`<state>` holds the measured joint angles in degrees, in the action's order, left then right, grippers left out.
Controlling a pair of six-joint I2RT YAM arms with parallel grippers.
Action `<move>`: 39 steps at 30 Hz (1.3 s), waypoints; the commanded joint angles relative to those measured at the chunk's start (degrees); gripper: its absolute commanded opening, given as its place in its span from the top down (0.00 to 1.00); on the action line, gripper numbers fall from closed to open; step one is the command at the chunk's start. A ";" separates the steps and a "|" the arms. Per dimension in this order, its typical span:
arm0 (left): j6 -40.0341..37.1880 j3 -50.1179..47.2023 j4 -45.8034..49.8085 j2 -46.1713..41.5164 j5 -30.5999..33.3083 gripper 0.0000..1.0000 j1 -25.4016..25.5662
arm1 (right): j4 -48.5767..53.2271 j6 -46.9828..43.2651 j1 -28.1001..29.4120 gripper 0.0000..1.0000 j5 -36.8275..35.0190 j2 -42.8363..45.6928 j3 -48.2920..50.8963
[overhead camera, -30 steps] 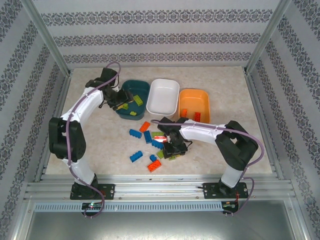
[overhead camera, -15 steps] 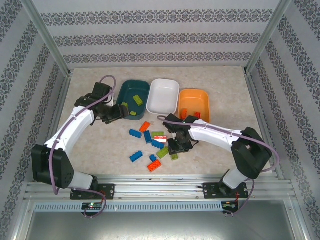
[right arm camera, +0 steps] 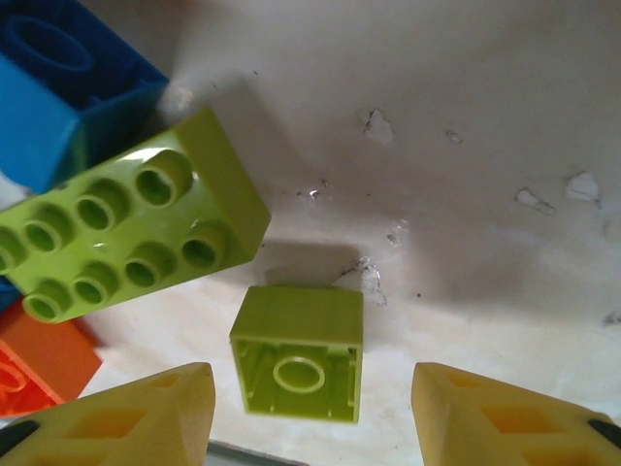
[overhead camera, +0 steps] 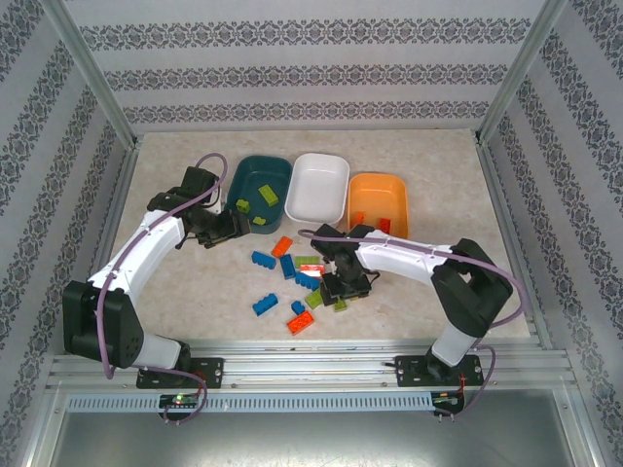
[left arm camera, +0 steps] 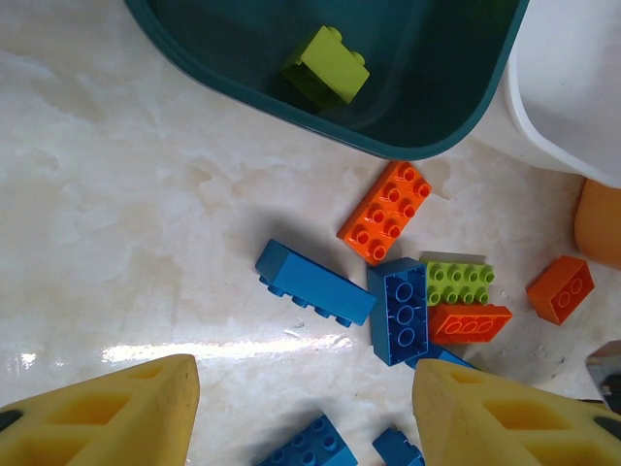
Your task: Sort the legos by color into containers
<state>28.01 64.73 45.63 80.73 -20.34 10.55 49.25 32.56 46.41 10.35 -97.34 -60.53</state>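
Patterned walls stand round a pale table (overhead camera: 458, 175). Three tubs sit in a row at the far side. Loose bricks (overhead camera: 288, 265) lie in the middle. From them, the teal tub (overhead camera: 263, 161) is at 11 o'clock, the white tub (overhead camera: 316, 190) at 12 o'clock and the orange tub (overhead camera: 382, 190) at 1 o'clock.

Green bricks (overhead camera: 265, 197) lie in the teal tub, maybe three, but they are too small in the top view to count for sure. Orange bricks (overhead camera: 358, 217) lie in the orange tub.

The left gripper (overhead camera: 226, 227) hangs just beside the teal tub, at its 8 o'clock corner. In the left wrist view its yellow fingers (left arm camera: 107, 413) stand wide apart and hold nothing. Past them, at 12 o'clock, a blue brick (left arm camera: 315, 283) and an orange brick (left arm camera: 386, 212) lie on the table.

The right gripper (overhead camera: 343, 290) is low over the loose bricks, on their 3 o'clock side. Its fingers (right arm camera: 116, 413) are wide apart too. A small green brick (right arm camera: 296, 354) lies upside down on the table between them, and neither finger touches it. At 10 o'clock from it lies a long green brick (right arm camera: 126, 243), bumps up, near but not touching.
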 commanded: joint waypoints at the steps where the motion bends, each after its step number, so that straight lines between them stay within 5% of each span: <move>1: -1.68 -0.21 0.90 0.18 0.12 0.39 0.33 | -0.31 -0.80 1.06 0.44 0.20 -2.43 -1.03; 9: -2.49 -0.31 1.63 0.24 0.32 0.39 -0.04 | -0.84 -0.47 1.63 0.59 -2.05 -4.88 -1.19; 17: -2.30 -0.63 1.47 -0.14 0.30 0.39 -0.15 | 5.28 -2.13 0.04 0.62 -4.33 1.31 -6.89; 24: -2.10 -3.52 1.72 -3.70 1.79 0.39 -0.16 | -0.29 0.73 -5.90 0.63 5.25 1.39 -18.69; 32: -0.54 -8.39 1.88 -9.07 0.29 0.38 -0.13 | -12.41 9.66 -9.01 0.64 17.20 -14.22 -36.79; 39: -0.48 -12.89 2.30 -15.27 -2.06 0.35 0.00 | -6.74 8.80 -8.71 0.62 18.82 -30.20 -57.11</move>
<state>27.42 52.71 46.04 67.81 -21.21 10.50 39.59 40.69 37.28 26.74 -124.29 -112.12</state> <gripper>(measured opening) 0.646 0.379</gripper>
